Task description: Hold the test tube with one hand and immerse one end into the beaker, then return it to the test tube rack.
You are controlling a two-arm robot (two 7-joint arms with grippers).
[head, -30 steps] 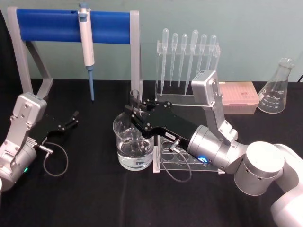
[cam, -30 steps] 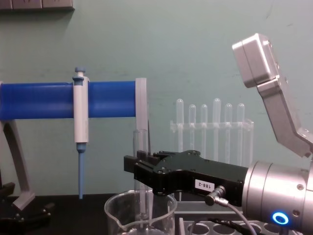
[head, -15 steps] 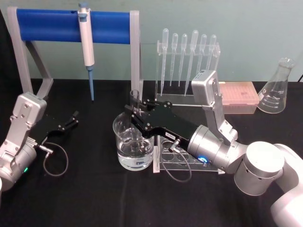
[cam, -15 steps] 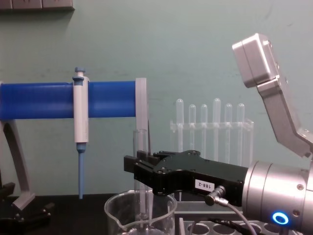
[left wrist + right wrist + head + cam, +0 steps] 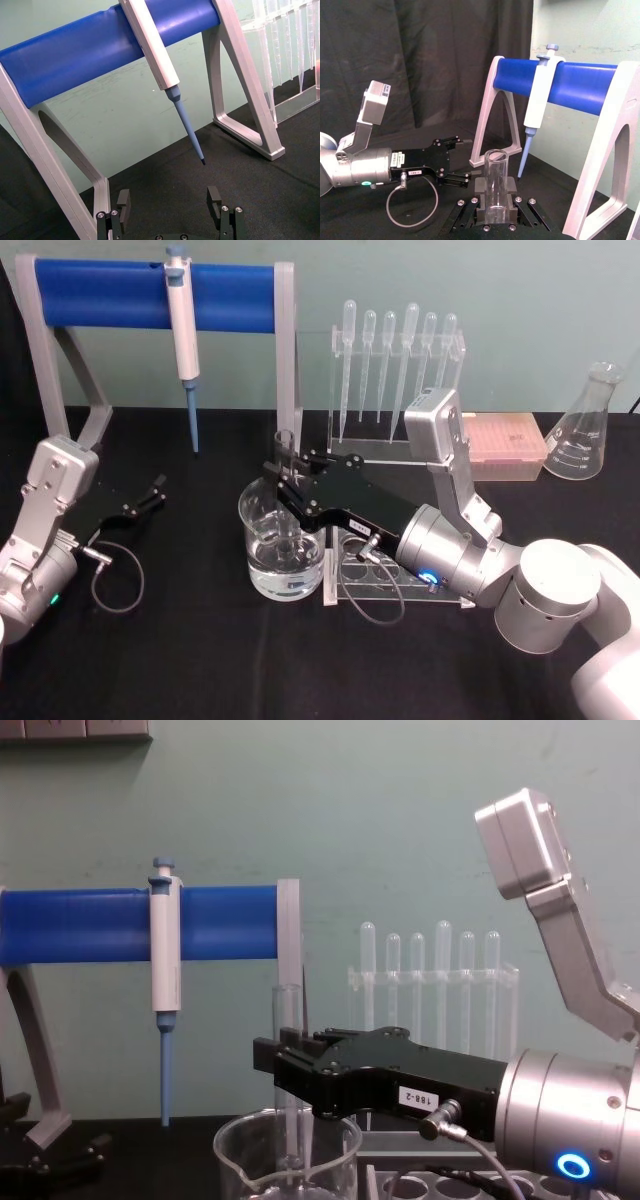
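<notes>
A black table carries the whole setup. At its back left stands a grey stand with a blue bar, and a white-and-blue micropipette hangs from the bar. To the right of the stand is a clear rack of plastic pipettes, then a pink tip box and a glass flask at the far right.

The right gripper reaches in from the right, above the beaker, which sits near the middle of the table and holds clear liquid. Its fingers pinch the test tube below its rim. The left gripper rests low at the table's left side, well apart from the glassware, with its fingers spread and nothing between them.

The test tube rack lies just right of the beaker, under the right wrist. The test tube stands upright with its open rim above the fingers and its lower end inside the beaker; whether the tip is below the surface cannot be told.
</notes>
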